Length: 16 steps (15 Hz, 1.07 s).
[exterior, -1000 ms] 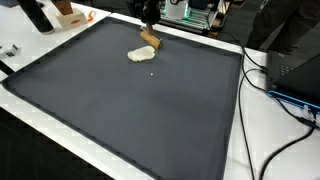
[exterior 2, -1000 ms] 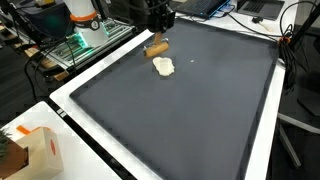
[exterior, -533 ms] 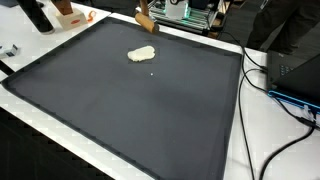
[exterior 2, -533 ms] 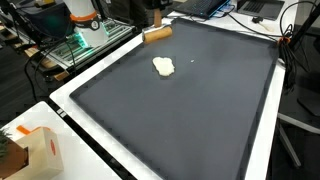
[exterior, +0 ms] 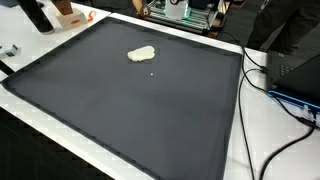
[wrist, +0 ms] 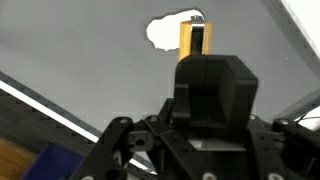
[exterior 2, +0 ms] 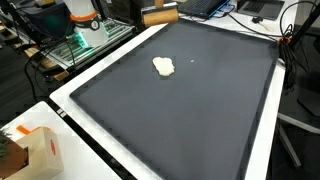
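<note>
Gripper [wrist: 195,32] clamped on wooden roller [exterior 2: 160,15], held aloft over the mat [exterior 2: 190,110], high above a spot near white blob [exterior 2: 163,67]. Pick-up done; roller not yet set down

Both exterior views are brightly and evenly lit from overhead, with soft, faint shadows; the blob [exterior: 141,54] throws almost none. The dark mat [exterior: 150,120] is matte and free of glare, while the white table edge [exterior: 25,130] is close to washed out. All pictures are coarse, and fine detail is lost. In the wrist view the gripper [wrist: 196,116] body near the lens is dark, underexposed and soft. The roller [wrist: 187,38] between its fingers is sharper, and the mat reads paler grey.
</note>
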Tool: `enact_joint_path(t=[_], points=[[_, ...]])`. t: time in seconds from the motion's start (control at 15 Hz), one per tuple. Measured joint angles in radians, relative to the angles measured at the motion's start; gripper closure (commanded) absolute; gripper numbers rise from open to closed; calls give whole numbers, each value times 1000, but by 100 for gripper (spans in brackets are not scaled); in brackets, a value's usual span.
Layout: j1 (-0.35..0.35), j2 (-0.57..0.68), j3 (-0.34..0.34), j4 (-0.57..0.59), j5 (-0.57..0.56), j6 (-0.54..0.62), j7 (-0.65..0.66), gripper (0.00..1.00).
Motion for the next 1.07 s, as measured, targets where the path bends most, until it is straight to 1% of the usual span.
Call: enact_joint_path(t=[0.27,0.33,0.53,0.8,0.87,1.07], points=[[0,-15,-2,11,1,0,174,76],[0,-18,-3,12,1,0,210,51],[1,-26,-3,14,1,0,259,51],[1,-27,-4,14,1,0,264,51],[1,-27,-4,14,1,0,264,76],[6,-20,-10,13,10,0,262,76]])
